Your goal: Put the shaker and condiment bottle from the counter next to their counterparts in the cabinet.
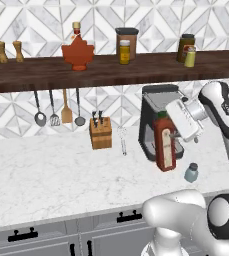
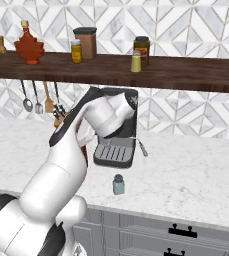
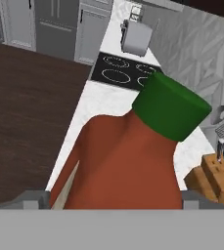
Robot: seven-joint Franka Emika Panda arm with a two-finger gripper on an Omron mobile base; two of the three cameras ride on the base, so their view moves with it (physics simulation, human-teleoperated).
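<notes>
The condiment bottle (image 1: 164,143), dark red with a green cap (image 3: 172,110) and a pale label strip, stands slightly tilted in front of the coffee machine. My gripper (image 1: 172,136) is shut on its body from the right, and grey fingertips (image 3: 35,198) show on either side of it in the hand view. I cannot tell whether its base touches the counter (image 1: 46,175). The tiny blue-grey shaker (image 1: 191,172) (image 2: 118,184) stands free near the counter's front edge, right of the bottle. On the cabinet shelf (image 1: 36,75) stand the maple-leaf bottle (image 1: 78,52) (image 2: 29,47) and the yellow-green shaker (image 1: 190,56) (image 2: 135,62).
A black coffee machine (image 1: 153,107) stands right behind the bottle. Left of it are a knife block (image 1: 100,132) and hanging utensils (image 1: 53,112). Jars (image 1: 126,44) and two wooden mills (image 1: 10,51) share the shelf. A stove (image 3: 123,71) lies far along the counter.
</notes>
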